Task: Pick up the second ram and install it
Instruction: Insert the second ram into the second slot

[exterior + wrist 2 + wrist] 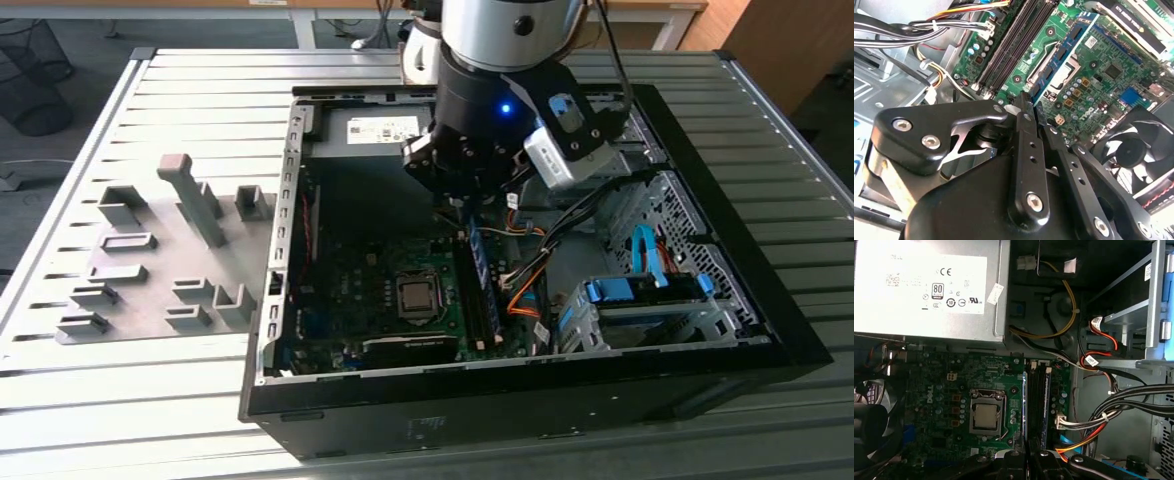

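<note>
One gripper (pixel 463 200) hung inside the open computer case (pixel 747 300), fingers (pixel 1026 150) pinched narrow on the second ram (pixel 482 290), standing edge-on over the motherboard's (pixel 954 385) memory slots (pixel 1038 400)

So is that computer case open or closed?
Open: the computer case lies on its side with no side panel, and the motherboard inside is in plain sight.

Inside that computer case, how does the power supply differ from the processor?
The power supply is a big silver box carrying a white label; the processor is a small plain square. The power supply sits beyond the edge of the green board; the processor lies on the board in a metal frame. Both are grey metal.
</note>
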Controlling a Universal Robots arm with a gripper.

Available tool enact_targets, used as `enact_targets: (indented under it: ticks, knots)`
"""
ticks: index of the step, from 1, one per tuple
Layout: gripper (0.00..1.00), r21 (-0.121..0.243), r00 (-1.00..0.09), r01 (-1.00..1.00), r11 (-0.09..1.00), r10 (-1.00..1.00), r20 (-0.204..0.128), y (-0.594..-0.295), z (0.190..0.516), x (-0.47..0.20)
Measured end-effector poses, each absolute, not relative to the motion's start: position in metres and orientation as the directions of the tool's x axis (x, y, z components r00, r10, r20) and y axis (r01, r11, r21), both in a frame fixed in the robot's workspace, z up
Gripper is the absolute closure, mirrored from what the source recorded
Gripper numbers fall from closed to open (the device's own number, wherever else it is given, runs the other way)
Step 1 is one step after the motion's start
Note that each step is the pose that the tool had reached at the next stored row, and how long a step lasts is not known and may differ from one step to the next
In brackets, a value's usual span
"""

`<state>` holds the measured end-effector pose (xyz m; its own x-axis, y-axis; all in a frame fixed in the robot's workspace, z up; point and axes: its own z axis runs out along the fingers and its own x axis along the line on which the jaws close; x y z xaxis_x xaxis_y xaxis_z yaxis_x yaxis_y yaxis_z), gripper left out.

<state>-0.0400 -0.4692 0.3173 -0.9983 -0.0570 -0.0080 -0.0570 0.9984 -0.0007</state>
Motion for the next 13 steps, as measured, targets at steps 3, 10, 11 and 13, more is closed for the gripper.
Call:
enact_targets:
  ticks: [3,10,11,13]
  knots:
    - [0.86,-0.001,-0.998,-0.057,0.998,-0.057,-0.008,-0.4692,0.3149,-0.04]
    - [0.86,-0.001,-0.998,-0.057,0.998,-0.057,-0.008,-0.4692,0.3122,-0.04]
    - [0.86,-0.001,-0.998,-0.057,0.998,-0.057,-0.008,-0.4692,0.3121,-0.04]
    - [0.86,-0.001,-0.998,-0.057,0.998,-0.057,-0.008,-0.4692,0.3121,-0.04]
